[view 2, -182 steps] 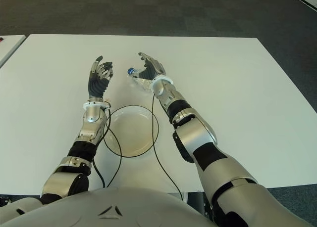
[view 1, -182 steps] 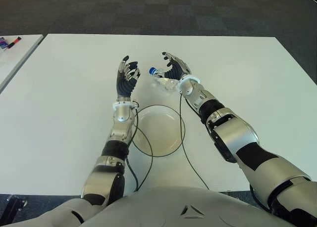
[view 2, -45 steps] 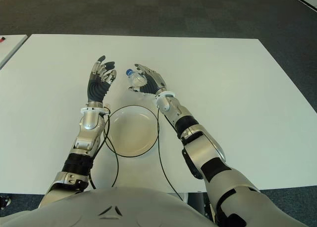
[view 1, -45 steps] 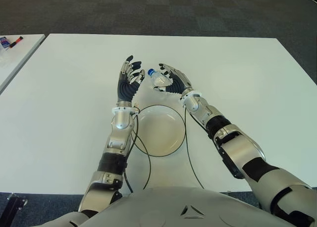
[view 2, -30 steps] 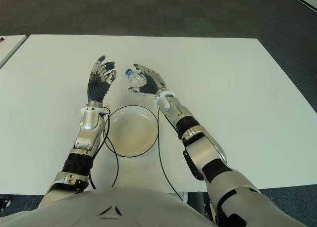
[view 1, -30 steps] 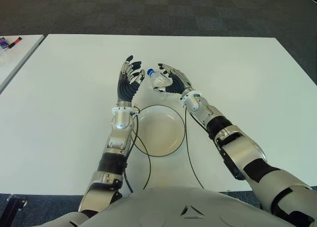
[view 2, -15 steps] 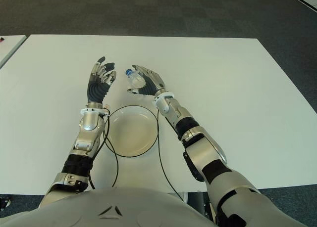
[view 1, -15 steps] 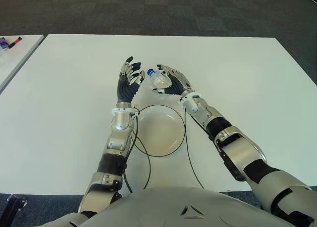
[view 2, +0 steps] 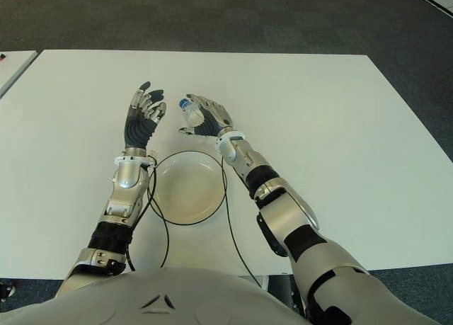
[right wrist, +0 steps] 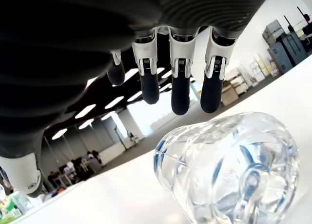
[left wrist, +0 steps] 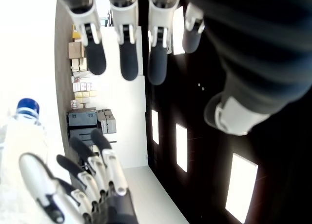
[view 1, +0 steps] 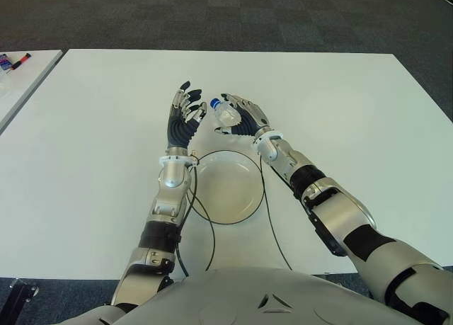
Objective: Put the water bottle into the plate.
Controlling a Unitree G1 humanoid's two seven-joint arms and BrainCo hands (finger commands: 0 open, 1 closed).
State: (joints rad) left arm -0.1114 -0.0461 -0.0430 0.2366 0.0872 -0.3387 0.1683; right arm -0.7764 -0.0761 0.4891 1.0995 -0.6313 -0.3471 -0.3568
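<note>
The water bottle [view 1: 226, 113], clear with a blue cap [view 1: 215, 103], lies on the table by my open right hand [view 1: 243, 117]. Bottle and hand sit just beyond the far rim of the plate [view 1: 228, 190], a shallow clear dish with a dark rim that holds nothing. In the right wrist view the bottle's base [right wrist: 234, 170] shows below the fingers [right wrist: 179, 82]. My left hand [view 1: 185, 117] stands upright with fingers spread, close to the left of the bottle's cap. The left wrist view shows the cap [left wrist: 28, 107] beside my right hand.
Black cables [view 1: 270, 219] run from both wrists along either side of the plate. A second white table with markers [view 1: 17, 59] stands at the far left. Dark carpet lies beyond the white table [view 1: 354, 98].
Six seconds ago the bottle lay on the table by my right hand; it still lies there. Over the last second hand and bottle shifted slightly left, toward my left hand.
</note>
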